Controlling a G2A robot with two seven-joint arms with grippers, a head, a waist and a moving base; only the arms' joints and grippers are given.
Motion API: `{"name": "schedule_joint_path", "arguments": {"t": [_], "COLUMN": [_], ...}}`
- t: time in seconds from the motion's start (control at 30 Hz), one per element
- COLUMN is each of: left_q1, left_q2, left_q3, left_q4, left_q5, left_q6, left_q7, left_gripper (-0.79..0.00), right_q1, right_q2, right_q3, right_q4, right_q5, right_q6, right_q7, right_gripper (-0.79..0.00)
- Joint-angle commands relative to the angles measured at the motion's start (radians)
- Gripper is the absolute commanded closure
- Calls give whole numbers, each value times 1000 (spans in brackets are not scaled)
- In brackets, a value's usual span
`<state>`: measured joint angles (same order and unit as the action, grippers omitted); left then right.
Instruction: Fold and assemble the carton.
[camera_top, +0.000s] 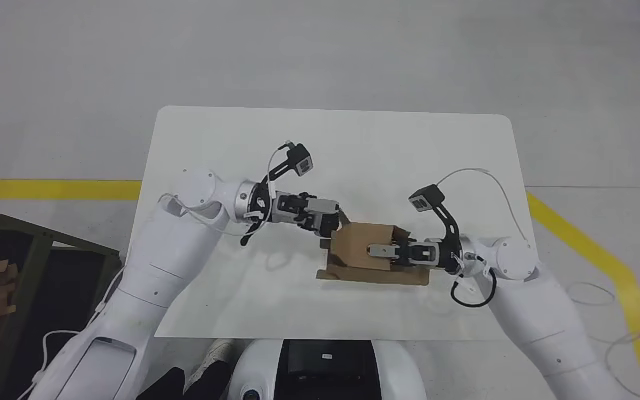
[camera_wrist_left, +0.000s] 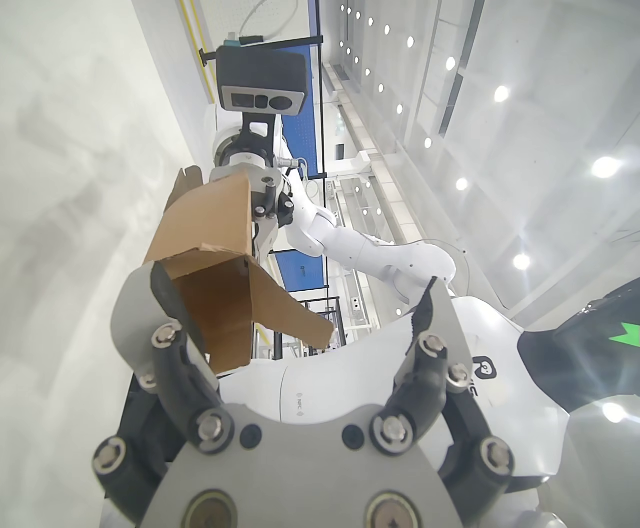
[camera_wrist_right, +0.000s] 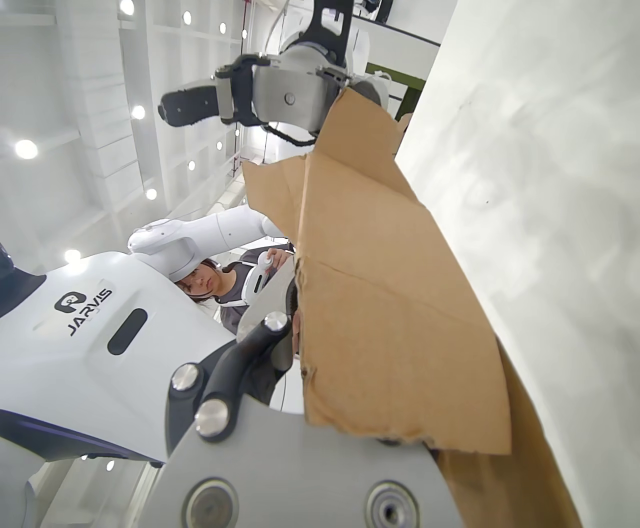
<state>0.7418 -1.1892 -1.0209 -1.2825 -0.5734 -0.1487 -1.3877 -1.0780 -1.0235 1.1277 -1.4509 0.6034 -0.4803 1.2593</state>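
White table (camera_top: 200, 140) is set on a grey floor (camera_top: 80, 80) crossed by a yellow line (camera_top: 60, 189). Brown carton (camera_top: 360, 262), part-folded, is held in the air over mid-table. Left gripper (camera_top: 332, 222) is held at the carton's left end, fingers spread apart. Right gripper (camera_top: 385, 250) is held at the carton's right end, fingers clamped on a panel.

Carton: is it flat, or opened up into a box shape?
Opened up, ends not closed. In the left wrist view the carton is a hollow sleeve, with an end flap sticking out loose.

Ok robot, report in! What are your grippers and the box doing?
Left gripper open beside carton. Right gripper shut on carton. It is held half-folded above table, one flap loose.
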Motion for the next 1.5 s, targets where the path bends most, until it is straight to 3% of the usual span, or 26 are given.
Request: {"name": "schedule_joint_path", "arguments": {"t": [0.0,0.8,1.47], "left_q1": [-1,-33,-28], "left_q2": [0,-14,-14], "left_q3": [-1,48,61], "left_q4": [-2,16,-1], "left_q5": [0,-13,-4], "left_q6": [1,-5,11], "left_q7": [1,-7,-24], "left_gripper": [-785,-785,-785], "right_q1": [-1,-2,-28], "right_q2": [-1,-11,-7], "right_q3": [-5,-26,48], "right_q4": [-4,-7,-17], "right_q5": [-8,3,-68], "right_q6": [1,14,47], "right_q7": [6,15,-192], "right_gripper": [0,0,0]}}
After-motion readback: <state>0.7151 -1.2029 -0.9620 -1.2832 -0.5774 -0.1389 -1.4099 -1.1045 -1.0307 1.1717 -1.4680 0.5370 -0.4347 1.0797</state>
